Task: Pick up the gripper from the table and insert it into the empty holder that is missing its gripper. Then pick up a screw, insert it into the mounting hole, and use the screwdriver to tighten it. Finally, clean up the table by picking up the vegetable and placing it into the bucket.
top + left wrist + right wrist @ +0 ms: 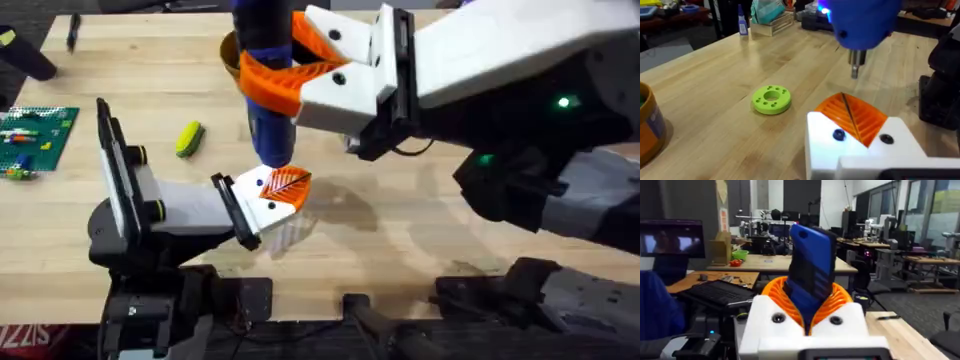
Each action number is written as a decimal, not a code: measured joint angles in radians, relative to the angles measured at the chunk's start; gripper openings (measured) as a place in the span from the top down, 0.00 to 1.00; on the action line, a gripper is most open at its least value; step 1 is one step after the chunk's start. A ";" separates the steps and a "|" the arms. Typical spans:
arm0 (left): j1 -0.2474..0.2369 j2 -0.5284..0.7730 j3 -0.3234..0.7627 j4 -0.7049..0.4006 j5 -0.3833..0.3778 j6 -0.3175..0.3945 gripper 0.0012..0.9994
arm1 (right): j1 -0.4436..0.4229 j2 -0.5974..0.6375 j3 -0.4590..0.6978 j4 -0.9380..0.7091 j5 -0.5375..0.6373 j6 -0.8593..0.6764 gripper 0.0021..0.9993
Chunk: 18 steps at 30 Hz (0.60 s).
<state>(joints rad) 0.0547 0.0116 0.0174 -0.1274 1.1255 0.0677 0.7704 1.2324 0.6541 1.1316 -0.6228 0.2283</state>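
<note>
I'm on screw-tightening step; right gripper [318,62] clenched round blue screwdriver [268,95], tip just above orange gripper [287,187] seated in white holder [252,192]; left fingers: closed; next, lower tip squarely into screw (vegetable [189,138] waits on table [400,250]).

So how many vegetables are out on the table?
1: the vegetable lies left of centre on the table. The right hand, gripping the screwdriver, covers some table, so another may be hidden.

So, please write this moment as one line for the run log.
right gripper: shut on screwdriver, tip over gripper in holder | vegetable: on table
</note>
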 joint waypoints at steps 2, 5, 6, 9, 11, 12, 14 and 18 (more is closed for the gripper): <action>0.000 0.000 0.000 0.000 0.000 0.000 0.99 | 0.008 0.000 0.002 -0.001 -0.003 -0.002 0.97; 0.000 0.000 0.000 0.000 0.000 0.000 0.99 | 0.023 0.000 0.002 -0.003 -0.004 -0.021 0.97; 0.000 0.000 0.000 0.000 0.000 0.000 0.99 | 0.030 0.000 0.002 -0.003 -0.004 -0.030 0.97; 0.000 0.000 0.000 0.000 0.000 0.000 0.99 | 0.055 0.000 0.002 -0.003 -0.007 -0.067 0.97; 0.000 0.000 0.000 0.000 0.000 0.000 0.99 | 0.069 0.000 0.002 -0.003 -0.007 -0.089 0.97; 0.000 0.000 0.000 0.000 0.000 0.000 0.99 | 0.076 0.000 0.002 -0.003 -0.008 -0.101 0.97; 0.000 0.000 0.000 0.000 0.000 0.000 0.99 | 0.088 0.000 0.002 -0.003 -0.008 -0.120 0.97; 0.000 0.000 0.000 0.000 0.000 0.000 0.99 | 0.100 0.015 0.014 -0.003 -0.011 -0.145 0.97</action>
<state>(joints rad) 0.0547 0.0120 0.0174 -0.1276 1.1255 0.0677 0.8700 1.2476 0.6684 1.1286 -0.6343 0.0837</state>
